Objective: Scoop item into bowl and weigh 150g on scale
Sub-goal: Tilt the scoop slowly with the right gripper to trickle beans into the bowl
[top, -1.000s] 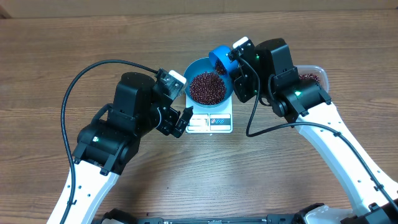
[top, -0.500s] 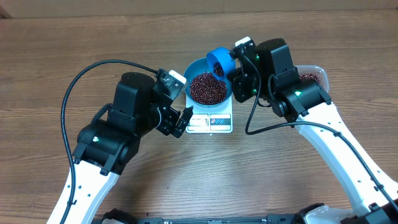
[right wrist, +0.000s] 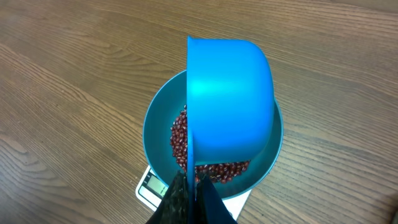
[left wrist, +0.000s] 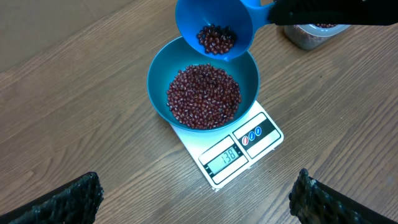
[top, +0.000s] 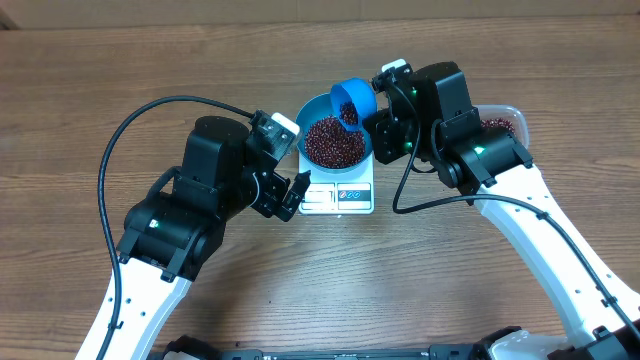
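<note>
The blue bowl [top: 305, 122] stands on the white scale [top: 337, 198] and holds a heap of red-brown beans [top: 333, 143]. My right gripper [top: 378, 98] is shut on the handle of a small blue scoop [top: 352, 100], which is tipped over the bowl's far rim. In the left wrist view the scoop [left wrist: 193, 18] still carries some beans [left wrist: 216, 38] above the bowl [left wrist: 158, 74]. The scale's display [left wrist: 224, 155] reads 138. My left gripper [left wrist: 199, 202] is open over bare wood just left of the scale. The right wrist view shows the scoop's underside [right wrist: 233, 99].
A clear plastic tub of beans [top: 500, 122] sits to the right, behind my right arm. A black cable [top: 150, 110] loops over the table at the left. Bare wooden tabletop [top: 330, 270] lies in front of the scale.
The scoop has tipped back a little, its mouth turning more into view. My left arm has not moved.
</note>
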Motion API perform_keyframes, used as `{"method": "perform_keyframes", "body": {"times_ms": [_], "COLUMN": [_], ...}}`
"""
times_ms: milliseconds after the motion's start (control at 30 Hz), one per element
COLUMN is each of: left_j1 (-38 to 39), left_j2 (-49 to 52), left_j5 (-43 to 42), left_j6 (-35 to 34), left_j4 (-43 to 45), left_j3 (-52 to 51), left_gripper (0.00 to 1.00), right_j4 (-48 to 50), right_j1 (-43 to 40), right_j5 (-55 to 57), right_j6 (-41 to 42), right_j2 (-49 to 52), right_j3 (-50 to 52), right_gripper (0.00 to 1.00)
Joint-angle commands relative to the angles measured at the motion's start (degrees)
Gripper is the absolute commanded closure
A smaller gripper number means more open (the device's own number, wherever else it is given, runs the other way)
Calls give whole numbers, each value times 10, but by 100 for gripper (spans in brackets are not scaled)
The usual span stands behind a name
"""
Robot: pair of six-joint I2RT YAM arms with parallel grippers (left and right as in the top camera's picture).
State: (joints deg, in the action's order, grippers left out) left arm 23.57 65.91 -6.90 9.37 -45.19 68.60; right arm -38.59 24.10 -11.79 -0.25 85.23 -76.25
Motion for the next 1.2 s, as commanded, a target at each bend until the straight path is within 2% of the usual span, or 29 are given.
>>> {"method": "perform_keyframes", "body": {"times_ms": [0,533,833,1167], "left_j1": [-3,-3,-3,-3], "left_j2": [0,0,0,0], "left_j5": [-6,-6,-6,-6], "left_j6": [-6,-6,-6,-6], "left_j4": [2,2,2,0], "left_j3": [2,2,2,2], "left_gripper": [0,0,0,0], "right_j4": [4,4,4,8], "right_j1": [3,3,3,3], "right_j5": [-3,-3,30,47], "right_j6": [2,2,-136,-157], "right_j2": [-2,-2,-2,-2], "right_j3": [1,1,1,1], "right_gripper": [96,96,96,96]}}
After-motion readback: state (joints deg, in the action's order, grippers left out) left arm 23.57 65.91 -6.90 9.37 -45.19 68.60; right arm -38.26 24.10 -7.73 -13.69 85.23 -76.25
